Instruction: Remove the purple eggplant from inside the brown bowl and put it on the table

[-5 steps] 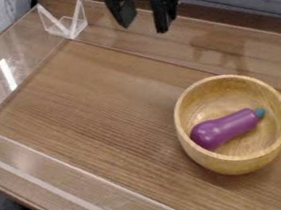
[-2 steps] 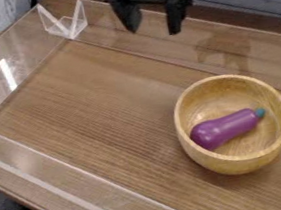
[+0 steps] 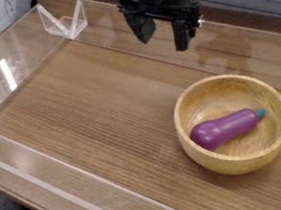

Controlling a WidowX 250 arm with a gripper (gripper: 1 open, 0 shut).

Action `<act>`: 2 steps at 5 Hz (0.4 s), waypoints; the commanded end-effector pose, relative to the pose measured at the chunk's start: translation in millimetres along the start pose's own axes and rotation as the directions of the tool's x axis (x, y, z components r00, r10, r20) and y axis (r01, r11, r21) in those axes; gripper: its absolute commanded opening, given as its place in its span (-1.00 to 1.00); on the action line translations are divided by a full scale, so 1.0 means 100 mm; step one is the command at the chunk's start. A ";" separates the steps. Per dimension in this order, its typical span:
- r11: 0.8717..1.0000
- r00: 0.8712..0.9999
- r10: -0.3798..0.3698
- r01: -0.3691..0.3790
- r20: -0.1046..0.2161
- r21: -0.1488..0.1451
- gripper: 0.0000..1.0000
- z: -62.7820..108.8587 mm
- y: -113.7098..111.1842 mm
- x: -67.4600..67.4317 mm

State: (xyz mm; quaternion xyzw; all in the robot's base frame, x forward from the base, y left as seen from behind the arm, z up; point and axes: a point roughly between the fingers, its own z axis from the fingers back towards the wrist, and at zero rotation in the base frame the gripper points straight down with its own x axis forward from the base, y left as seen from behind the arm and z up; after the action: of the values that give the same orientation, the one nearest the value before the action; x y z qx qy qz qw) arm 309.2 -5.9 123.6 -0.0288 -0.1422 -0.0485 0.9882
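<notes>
The purple eggplant lies on its side inside the brown bowl, its bluish stem end pointing right. The bowl stands on the wood-grain table at the right, near the front. My gripper hangs open above the far middle of the table, up and to the left of the bowl, its two dark fingers apart with nothing between them. It touches neither the bowl nor the eggplant.
Clear plastic walls run along the table's edges, with a small clear bracket at the far left corner. A grey wall stands behind the arm. Bare tabletop stretches left of the bowl.
The gripper has shifted to the right and a little lower, toward the bowl, staying open. The eggplant and bowl have not moved.
</notes>
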 end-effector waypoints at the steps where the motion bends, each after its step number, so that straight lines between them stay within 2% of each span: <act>1: 1.000 1.000 -0.012 0.012 0.017 0.000 1.00 0.03 0.03 0.07; 2: 0.999 0.999 -0.042 0.042 -0.005 -0.015 1.00 -0.02 0.03 -0.03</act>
State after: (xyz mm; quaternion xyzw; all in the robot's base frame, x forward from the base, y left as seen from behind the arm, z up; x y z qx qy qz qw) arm 303.6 -5.7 108.3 -0.0358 -0.1180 -0.0707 0.9898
